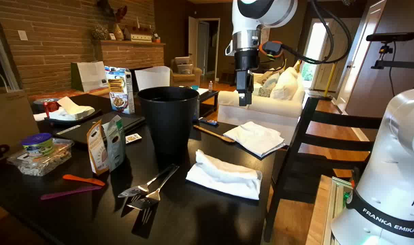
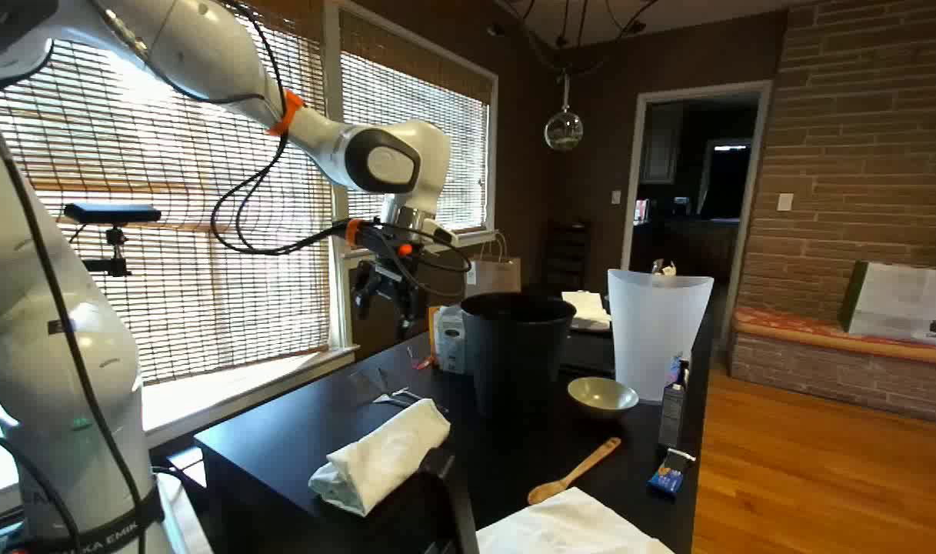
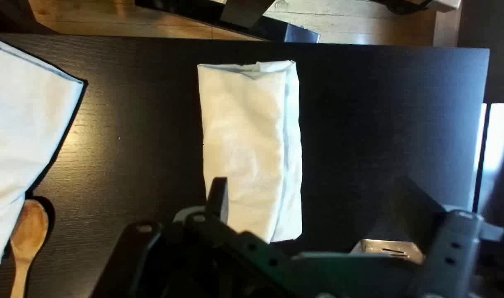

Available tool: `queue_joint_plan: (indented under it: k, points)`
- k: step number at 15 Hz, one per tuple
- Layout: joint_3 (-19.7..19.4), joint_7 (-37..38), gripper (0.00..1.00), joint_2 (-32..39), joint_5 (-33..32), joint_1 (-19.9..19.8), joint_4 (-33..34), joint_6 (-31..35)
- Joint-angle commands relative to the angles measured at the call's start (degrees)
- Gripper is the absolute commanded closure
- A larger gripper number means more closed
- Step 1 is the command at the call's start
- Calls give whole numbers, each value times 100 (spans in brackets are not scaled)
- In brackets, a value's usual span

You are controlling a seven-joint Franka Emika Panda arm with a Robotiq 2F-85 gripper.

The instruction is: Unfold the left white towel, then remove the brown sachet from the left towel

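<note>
A white towel (image 1: 224, 175), folded into a thick roll, lies near the table's edge. It also shows in an exterior view (image 2: 383, 458) and, from above, in the wrist view (image 3: 243, 145). A second white towel (image 1: 256, 137), folded flat, lies beside it, at the left edge of the wrist view (image 3: 24, 124). No brown sachet shows; whether it is inside a towel cannot be told. My gripper (image 3: 318, 198) is open and empty, high above the table. It points down in both exterior views (image 1: 245, 98) (image 2: 383, 308). In the wrist view, one finger overlaps the rolled towel's lower end.
A tall black bin (image 1: 169, 122) stands close to the rolled towel. A wooden spoon (image 3: 28, 231) lies by the flat towel. Metal serving utensils (image 1: 149, 194) and two upright pouches (image 1: 106, 146) are nearby. A bowl (image 2: 602, 396), a white bin (image 2: 656, 331) and a chair (image 1: 336, 129) also show.
</note>
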Motion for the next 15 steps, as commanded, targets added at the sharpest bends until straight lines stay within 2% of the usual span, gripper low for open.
queue_joint_plan:
  k: [1,5,8,11,15]
  points:
    - [105,-27,0,8,31,-112,7,-10]
    - [105,-27,0,8,31,-112,7,-10]
    - [255,-6,0,21,29,-33,-389,255]
    - [494,103,0,-112,-82,20,-927,723]
    - [732,336,0,75,-257,-2,-1556,1893]
